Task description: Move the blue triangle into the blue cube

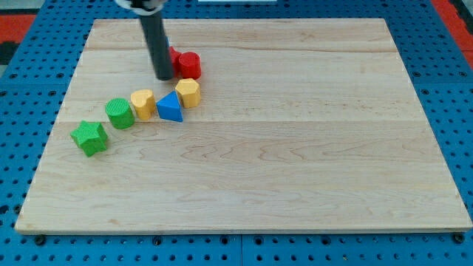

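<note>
The blue triangle (170, 108) lies on the wooden board (295, 148) at the upper left, touching a yellow block (188, 93) on its right and a yellow heart-like block (143, 103) on its left. My tip (164, 76) stands just above and slightly left of the blue triangle, close to the red blocks. Only a sliver of the blue cube shows at the rod's right edge; the rest is hidden behind the rod.
A red cylinder (188, 65) sits right of the rod, with another red block (173, 55) partly hidden behind the rod. A green cylinder (120, 113) and a green star (90, 137) continue the row toward the view's lower left.
</note>
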